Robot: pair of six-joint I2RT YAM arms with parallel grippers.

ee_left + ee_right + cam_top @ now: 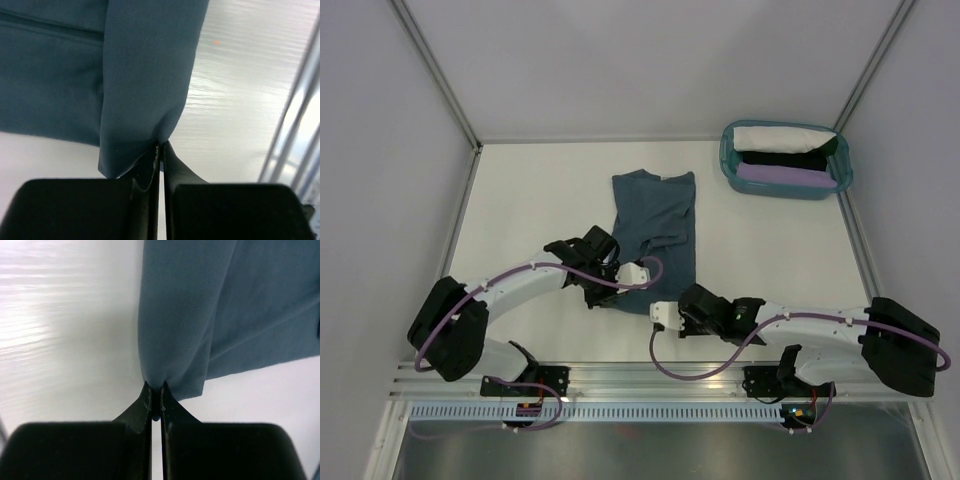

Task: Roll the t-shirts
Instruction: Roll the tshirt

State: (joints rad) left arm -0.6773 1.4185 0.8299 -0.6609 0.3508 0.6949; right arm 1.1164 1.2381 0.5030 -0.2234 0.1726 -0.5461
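Slate-blue cotton t-shirt [658, 215] lies spread on the white table [530, 200]; I see my left gripper [161, 147] and right gripper [155, 388] each pinching its near hem.

Overhead — two wrist close-ups (shared t-shirt [655, 225])

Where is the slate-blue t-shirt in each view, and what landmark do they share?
Top external: blue t-shirt at centre, lying on the table.
Left wrist: fills upper left, edge pinched in the left gripper.
Right wrist: fills upper right, edge pinched in the right gripper.
Shared landmark: the white table under it.
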